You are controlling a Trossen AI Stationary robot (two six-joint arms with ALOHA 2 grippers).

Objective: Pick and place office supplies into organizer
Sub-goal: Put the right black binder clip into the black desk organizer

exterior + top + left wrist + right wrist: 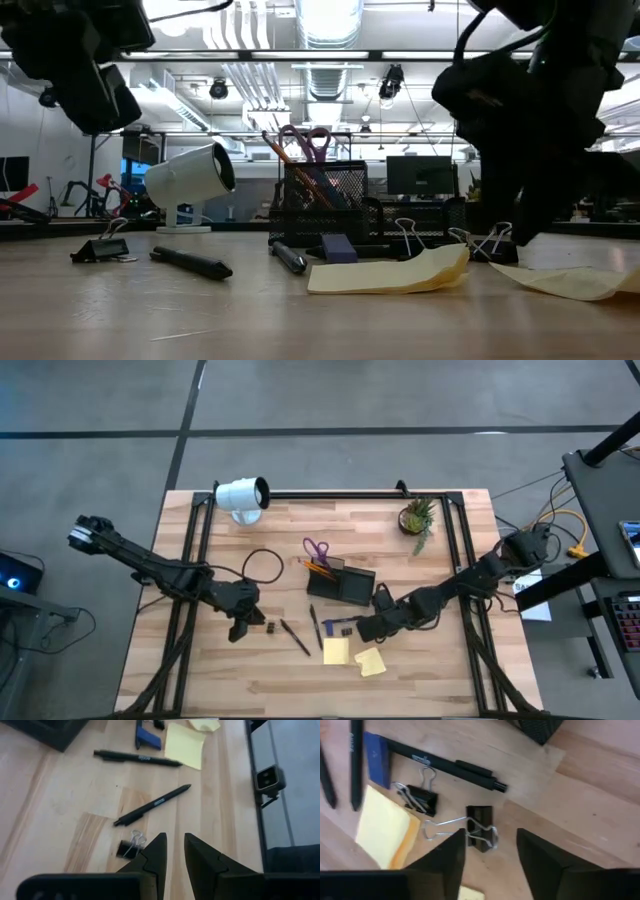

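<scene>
Both arms are dark, near-black, built of chunky jointed segments linked by slimmer tubes. The left arm point(150, 565) has a pale grey block at its far joint. The right arm point(470, 582) runs up to a bulkier dark housing, with yellow and orange cables nearby. Each end effector, left point(174, 851) and right point(490, 847), has two matte black, angular fingers tapering to blunt tips, stepped along the inner edges.
</scene>
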